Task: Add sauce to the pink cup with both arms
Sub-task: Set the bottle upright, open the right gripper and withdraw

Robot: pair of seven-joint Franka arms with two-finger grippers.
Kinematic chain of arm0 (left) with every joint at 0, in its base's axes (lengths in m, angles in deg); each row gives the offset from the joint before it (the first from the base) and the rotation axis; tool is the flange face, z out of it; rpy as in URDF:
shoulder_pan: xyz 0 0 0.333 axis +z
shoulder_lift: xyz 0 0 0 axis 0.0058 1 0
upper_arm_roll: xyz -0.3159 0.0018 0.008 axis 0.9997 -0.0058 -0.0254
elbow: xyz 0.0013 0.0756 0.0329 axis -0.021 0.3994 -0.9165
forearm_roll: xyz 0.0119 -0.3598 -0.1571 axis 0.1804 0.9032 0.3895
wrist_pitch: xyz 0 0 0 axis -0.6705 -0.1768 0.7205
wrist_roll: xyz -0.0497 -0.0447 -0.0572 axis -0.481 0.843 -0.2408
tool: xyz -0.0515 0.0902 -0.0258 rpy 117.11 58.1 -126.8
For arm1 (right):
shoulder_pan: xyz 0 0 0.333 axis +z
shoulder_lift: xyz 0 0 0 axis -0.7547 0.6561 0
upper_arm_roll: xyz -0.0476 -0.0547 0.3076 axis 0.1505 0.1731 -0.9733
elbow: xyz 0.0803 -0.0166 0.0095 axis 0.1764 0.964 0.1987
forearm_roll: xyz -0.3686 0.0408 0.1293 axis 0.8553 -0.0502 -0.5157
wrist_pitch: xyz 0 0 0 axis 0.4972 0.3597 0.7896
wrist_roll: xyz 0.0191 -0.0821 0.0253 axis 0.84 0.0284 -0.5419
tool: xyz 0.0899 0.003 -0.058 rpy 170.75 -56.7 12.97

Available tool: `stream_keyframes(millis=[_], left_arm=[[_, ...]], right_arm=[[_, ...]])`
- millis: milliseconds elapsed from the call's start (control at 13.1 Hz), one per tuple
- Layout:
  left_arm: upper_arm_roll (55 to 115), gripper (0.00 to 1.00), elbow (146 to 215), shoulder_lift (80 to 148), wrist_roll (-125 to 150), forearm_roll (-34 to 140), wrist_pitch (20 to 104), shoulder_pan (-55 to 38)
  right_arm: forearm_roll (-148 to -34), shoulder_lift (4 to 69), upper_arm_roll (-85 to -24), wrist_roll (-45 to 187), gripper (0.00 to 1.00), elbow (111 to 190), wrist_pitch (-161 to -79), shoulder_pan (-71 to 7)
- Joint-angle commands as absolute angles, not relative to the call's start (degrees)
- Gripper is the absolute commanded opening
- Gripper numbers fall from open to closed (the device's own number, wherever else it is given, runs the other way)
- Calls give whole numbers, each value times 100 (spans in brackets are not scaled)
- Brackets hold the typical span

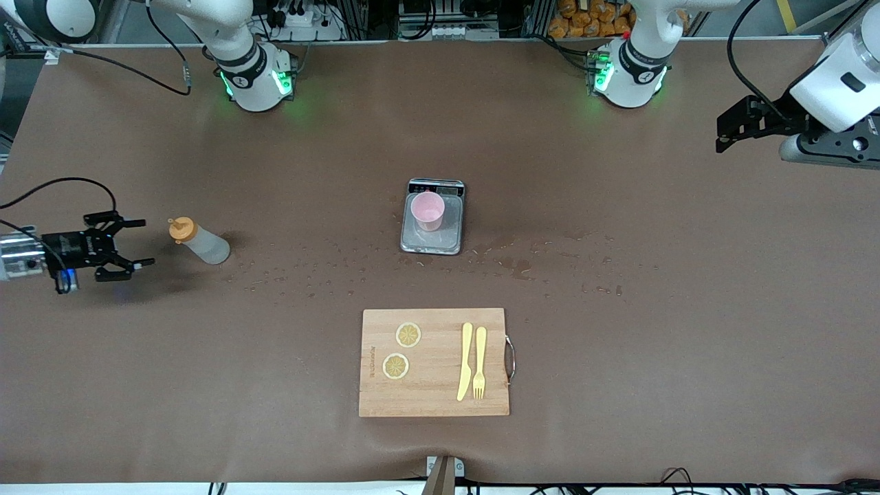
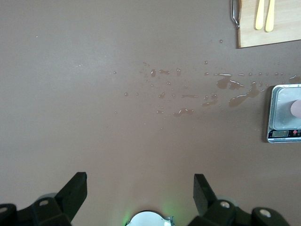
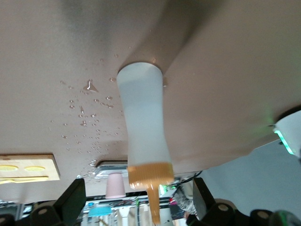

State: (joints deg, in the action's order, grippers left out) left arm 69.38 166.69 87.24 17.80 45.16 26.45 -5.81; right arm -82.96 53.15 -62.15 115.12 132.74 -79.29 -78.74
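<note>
Front view, by size: table (image 1: 619, 357); scale (image 1: 432, 240) at centre frame, pink cup (image 1: 427, 210) on it; sauce bottle (image 1: 199, 241) upright, middle left. My right claw (image 1: 134, 242) spread just beside bottle; left claw (image 1: 719, 133) spread, upper right, waiting. Fetching or just returned: either fits.

Cup (image 1: 427, 210) set on scale (image 1: 432, 237) mid-table, cutting board (image 1: 434, 362) placed nearer the front camera, sauce bottle (image 1: 199, 241) stood toward the right arm's end.

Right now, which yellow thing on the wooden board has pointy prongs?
The fork. It lies beside the knife, toward the board's metal handle, with prongs at its nearer end.
</note>
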Motion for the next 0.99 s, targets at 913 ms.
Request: stream_keyframes(millis=[913], left_arm=[[6954, 100, 16645, 8696, 1885, 4429, 2654, -573]], right_arm=[[-7036, 3269, -6215, 11571, 100, 12748, -7391, -5649]])
